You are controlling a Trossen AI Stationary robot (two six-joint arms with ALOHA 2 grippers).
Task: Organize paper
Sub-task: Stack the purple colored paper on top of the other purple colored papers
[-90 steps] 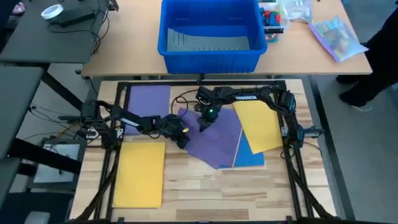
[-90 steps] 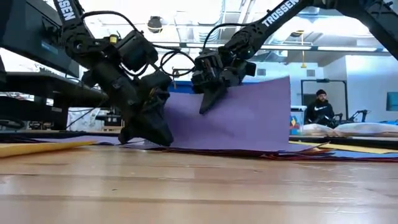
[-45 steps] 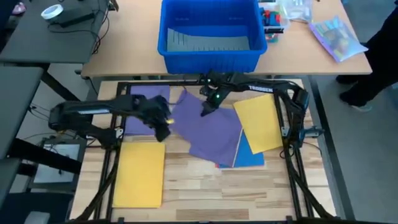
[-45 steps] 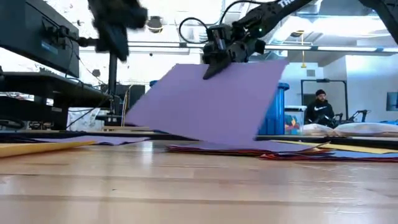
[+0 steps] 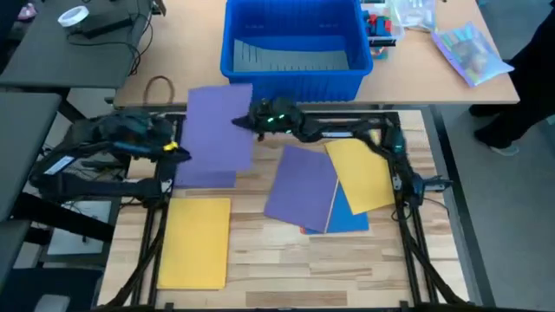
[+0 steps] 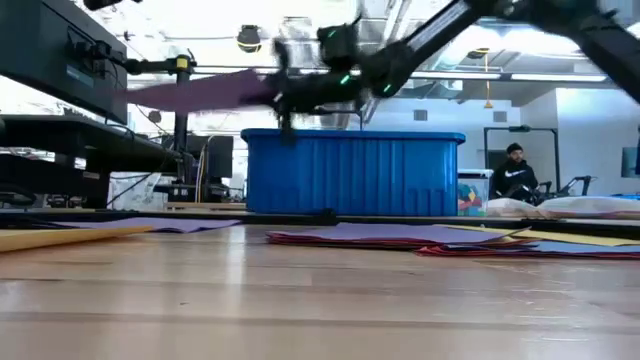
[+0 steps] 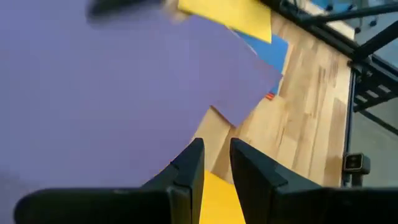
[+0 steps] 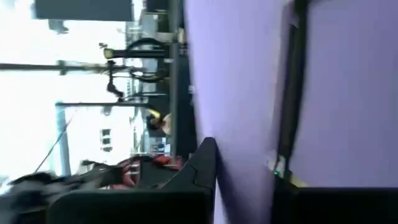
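Note:
My right gripper [image 5: 247, 121] reaches across to the table's far left, shut on a purple sheet of paper [image 5: 217, 121] held high above the table [image 6: 200, 90]. Under it another purple sheet [image 5: 204, 178] lies flat. My left gripper [image 5: 178, 149] hangs at the left edge with its fingers [image 7: 193, 162] slightly apart and nothing between them. A yellow sheet [image 5: 195, 243] lies flat at the near left. In the middle, purple [image 5: 303, 186], yellow [image 5: 360, 173], blue [image 5: 351, 217] and red [image 5: 303, 230] sheets overlap. My right gripper pinches the lifted purple sheet between its two fingers at the sheet's right edge [image 5: 246, 113]. It comes at the sheet about level from the table's right side. The sheet is clear of the table and lies almost level, stretching away from the fingers toward the left.
A big blue bin [image 5: 295, 43] stands on the other table just beyond the far edge. A clear bag [image 5: 468, 52] lies at the far right. A person [image 5: 529, 78] stands at the right. The black frame [image 5: 408, 208] borders the table.
My right gripper has risen and gone toward the table's far left with the purple sheet. The sheet stood nearly upright with its lower edge on the pile; now it is lifted clear and about level. My left gripper has come up off the paper and drawn back to the left edge.

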